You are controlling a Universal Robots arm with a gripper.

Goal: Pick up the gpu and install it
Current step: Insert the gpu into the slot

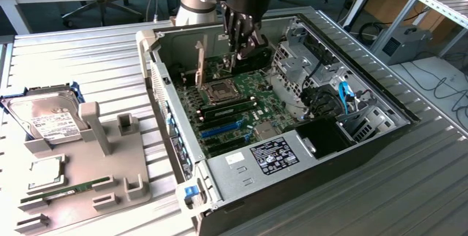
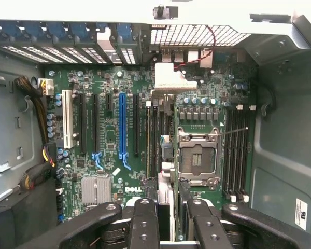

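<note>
In the exterior view, the gripper (image 1: 244,50) hangs inside the open computer case (image 1: 365,91) and its fingers are clamped on the gpu (image 1: 252,55), which stands upright above the motherboard (image 1: 241,102). In the wrist view, the fingers (image 2: 143,223) grip the gpu (image 2: 165,176) edge-on, over the motherboard (image 2: 109,140), between the blue slot (image 2: 122,124) and the CPU socket (image 2: 198,158).

case (image 1: 219,203) open on top, gripper (image 1: 244,50) inside with gpu (image 2: 163,171) edge-on between fingers (image 2: 143,223) | clear: blue slot (image 2: 123,124), neighbouring black slots | obstacles: drive cage (image 1: 292,63) just beside gripper; cables (image 1: 343,96) by the exterior view's right wall; PSU (image 1: 270,156) at near end; CPU socket (image 2: 197,158) beside card
</note>
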